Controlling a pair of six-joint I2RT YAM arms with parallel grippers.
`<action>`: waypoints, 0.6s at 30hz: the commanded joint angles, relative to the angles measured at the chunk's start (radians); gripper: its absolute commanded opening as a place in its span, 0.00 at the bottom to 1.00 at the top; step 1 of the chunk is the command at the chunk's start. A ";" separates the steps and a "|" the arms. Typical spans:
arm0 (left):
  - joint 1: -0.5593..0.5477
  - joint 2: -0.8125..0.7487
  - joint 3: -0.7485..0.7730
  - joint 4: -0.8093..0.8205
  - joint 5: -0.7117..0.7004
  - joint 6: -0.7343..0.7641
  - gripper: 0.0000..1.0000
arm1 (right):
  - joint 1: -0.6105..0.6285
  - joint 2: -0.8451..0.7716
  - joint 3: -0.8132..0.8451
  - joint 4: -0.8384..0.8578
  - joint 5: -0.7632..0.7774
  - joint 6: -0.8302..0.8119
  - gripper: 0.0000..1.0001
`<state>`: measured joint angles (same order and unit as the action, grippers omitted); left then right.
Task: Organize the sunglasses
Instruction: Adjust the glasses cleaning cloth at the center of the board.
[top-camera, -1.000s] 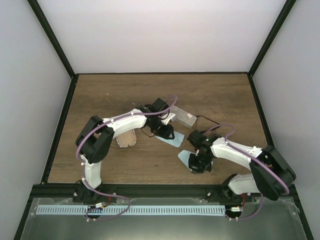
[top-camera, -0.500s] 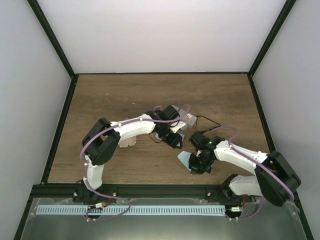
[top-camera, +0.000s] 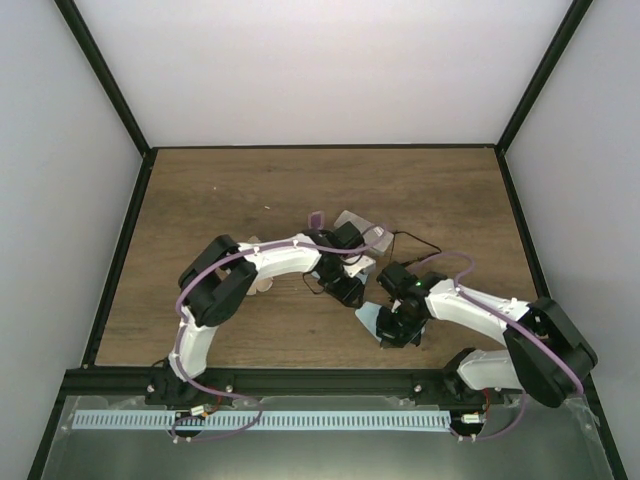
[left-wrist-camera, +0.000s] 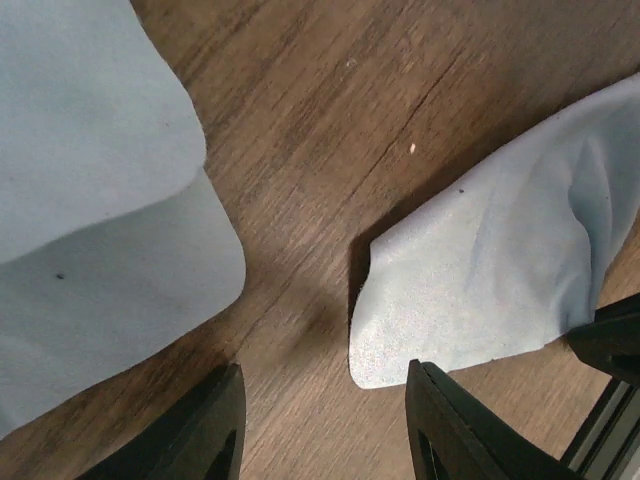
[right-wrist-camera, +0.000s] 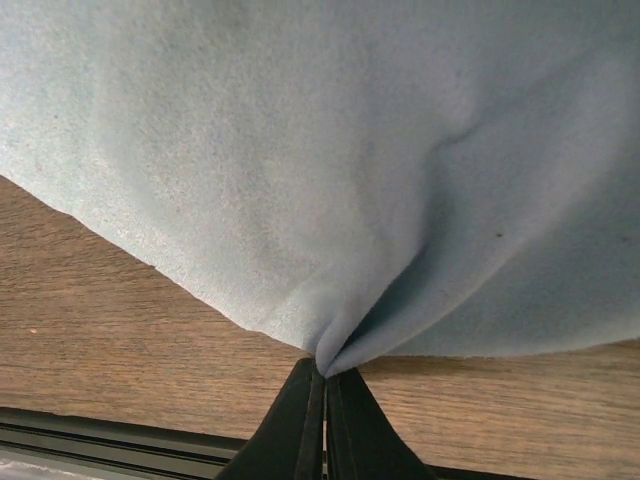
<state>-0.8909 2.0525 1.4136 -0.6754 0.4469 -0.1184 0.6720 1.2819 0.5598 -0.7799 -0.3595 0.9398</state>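
A thin black wire-framed pair of sunglasses lies beside a clear case at mid table. A small purple-tinted lens pokes out behind my left arm. My left gripper hovers low over bare wood between two light blue cloths, one to its left and one to its right. In its own wrist view the left gripper stands open with nothing in it. My right gripper is shut on a pinched fold of the blue cloth, seen from above as the right gripper at the cloth's edge.
A pink-striped oval case lies under my left forearm, partly hidden. The table's black front rail runs just in front of the right gripper. Bare wood spreads across the far table and its left side.
My left arm has swung right and nearer, down between the two cloths, and its jaws have opened wider. The purple lens has come into view behind it. The right gripper keeps its pinch.
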 joint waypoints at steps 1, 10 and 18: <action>-0.019 0.023 0.022 -0.021 -0.012 0.017 0.46 | -0.008 -0.002 0.037 0.009 -0.004 0.006 0.01; -0.054 0.025 0.026 -0.036 -0.028 0.023 0.37 | -0.009 -0.007 0.033 0.007 -0.004 0.013 0.01; -0.101 0.058 0.056 -0.076 -0.081 0.027 0.37 | -0.009 0.007 0.048 0.012 -0.002 0.012 0.01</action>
<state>-0.9607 2.0666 1.4349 -0.7101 0.4026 -0.1066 0.6689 1.2823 0.5610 -0.7761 -0.3637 0.9405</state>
